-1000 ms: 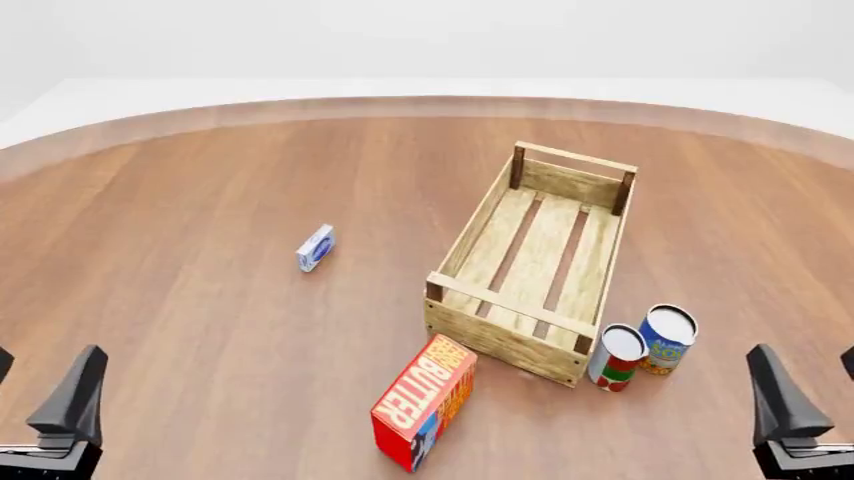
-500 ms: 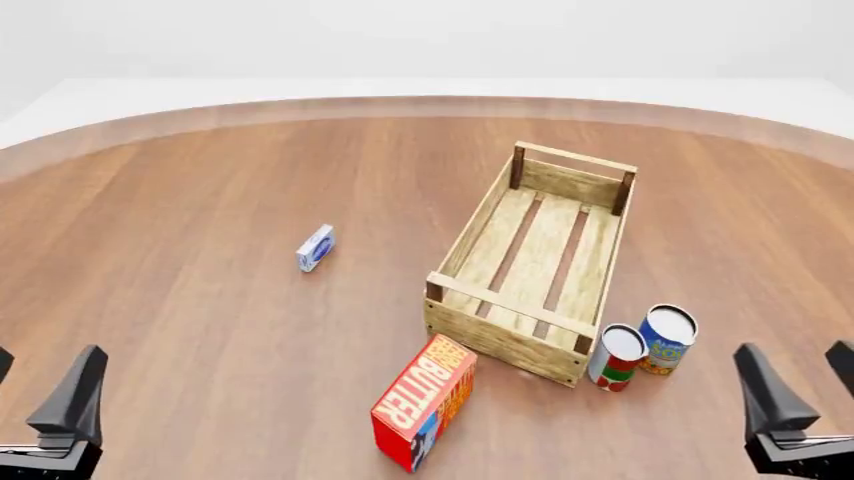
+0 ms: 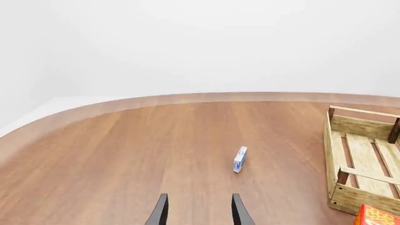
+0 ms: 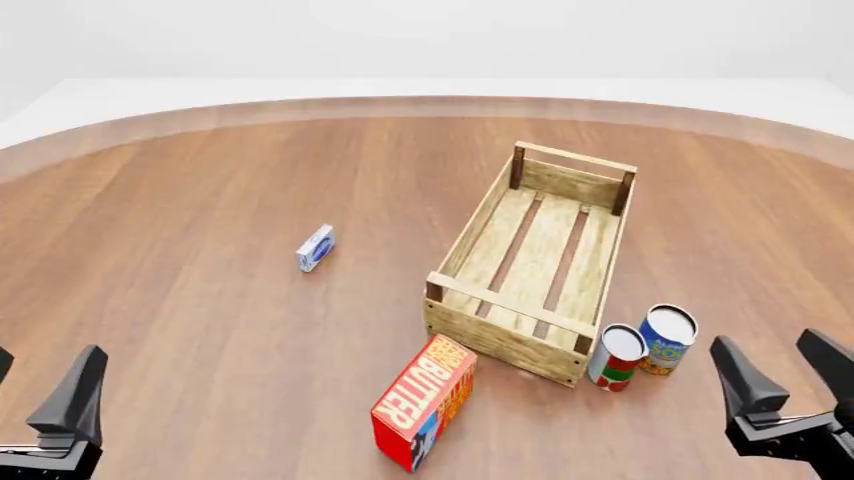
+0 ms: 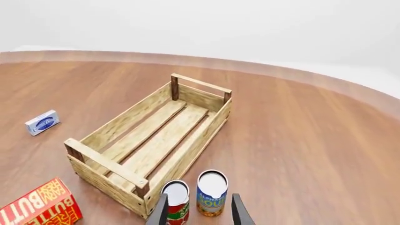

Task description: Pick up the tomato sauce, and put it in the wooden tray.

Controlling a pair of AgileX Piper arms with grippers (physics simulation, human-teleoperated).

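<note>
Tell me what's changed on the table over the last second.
Only the right claw moved: in the front view it slid left, toward the tomato sauce can and the blue can, turning a little as it went. It is open and holds nothing. The left claw, both cans, the wooden tray, the butter box and the small blue packet stayed put.

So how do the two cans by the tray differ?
The tomato sauce has a white, red and green label; the blue can is blue and yellow. The sauce stands nearer the tray corner, the blue can farther right. Both are upright, similar in size, with pale tops.
</note>
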